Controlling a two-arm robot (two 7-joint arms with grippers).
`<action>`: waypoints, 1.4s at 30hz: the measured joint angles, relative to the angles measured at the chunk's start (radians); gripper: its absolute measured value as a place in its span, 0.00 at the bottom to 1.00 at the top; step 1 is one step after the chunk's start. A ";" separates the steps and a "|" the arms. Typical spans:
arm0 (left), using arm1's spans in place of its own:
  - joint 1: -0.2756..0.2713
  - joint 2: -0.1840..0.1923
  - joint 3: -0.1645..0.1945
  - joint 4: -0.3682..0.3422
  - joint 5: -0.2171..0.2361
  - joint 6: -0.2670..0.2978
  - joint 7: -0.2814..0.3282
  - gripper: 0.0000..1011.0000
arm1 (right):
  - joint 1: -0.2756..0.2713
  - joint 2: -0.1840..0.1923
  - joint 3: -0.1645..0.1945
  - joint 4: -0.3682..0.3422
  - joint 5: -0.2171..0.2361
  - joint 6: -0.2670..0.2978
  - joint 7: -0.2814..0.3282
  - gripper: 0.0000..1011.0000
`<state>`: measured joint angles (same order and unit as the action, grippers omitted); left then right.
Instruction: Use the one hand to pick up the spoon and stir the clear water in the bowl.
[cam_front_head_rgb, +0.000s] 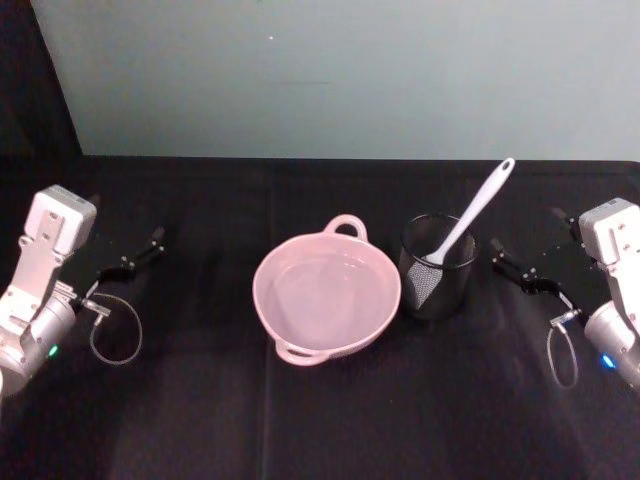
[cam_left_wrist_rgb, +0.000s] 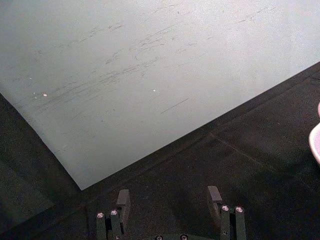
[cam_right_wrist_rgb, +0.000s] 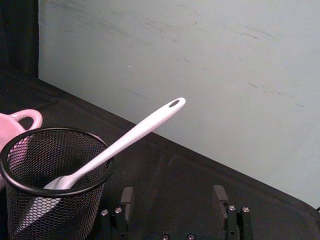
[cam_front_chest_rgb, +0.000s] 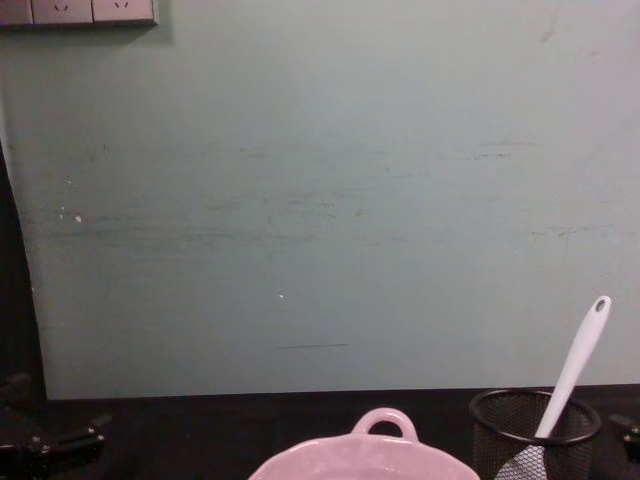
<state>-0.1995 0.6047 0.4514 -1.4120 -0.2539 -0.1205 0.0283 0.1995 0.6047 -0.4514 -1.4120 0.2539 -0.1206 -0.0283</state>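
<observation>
Head view: my right gripper (cam_front_head_rgb: 499, 256) near mesh cup (cam_front_head_rgb: 438, 270), fingers (cam_right_wrist_rgb: 127, 196) open; left gripper (cam_front_head_rgb: 148, 246) parked by tabletop's left edge, open. Risk, I judge: pulling slanted spoon (cam_front_head_rgb: 470, 215) tips cup into bowl (cam_front_head_rgb: 327, 295).

The handle of the spoon (cam_front_head_rgb: 478, 208) is rising out of the black mesh cup (cam_front_head_rgb: 438, 285) with open air around it. The cup is crowding the pink bowl (cam_front_head_rgb: 327, 295) (just beside its rim), while bare table (cam_front_head_rgb: 500, 335) is lying open between the cup and the right gripper (cam_front_head_rgb: 497, 254).
</observation>
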 joint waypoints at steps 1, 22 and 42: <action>0.000 0.000 0.000 0.000 0.000 0.000 0.000 1.00 | 0.000 0.000 0.000 0.000 0.000 0.000 0.000 0.99; 0.000 0.000 0.000 0.000 0.000 0.000 0.000 1.00 | 0.000 0.000 0.000 0.000 0.000 0.000 0.000 0.99; 0.000 0.000 0.000 0.000 0.000 0.000 0.000 1.00 | -0.105 0.028 0.061 -0.140 -0.035 0.028 -0.057 0.99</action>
<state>-0.1995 0.6047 0.4514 -1.4120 -0.2539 -0.1205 0.0283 0.0950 0.6329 -0.3903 -1.5521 0.2194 -0.0924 -0.0849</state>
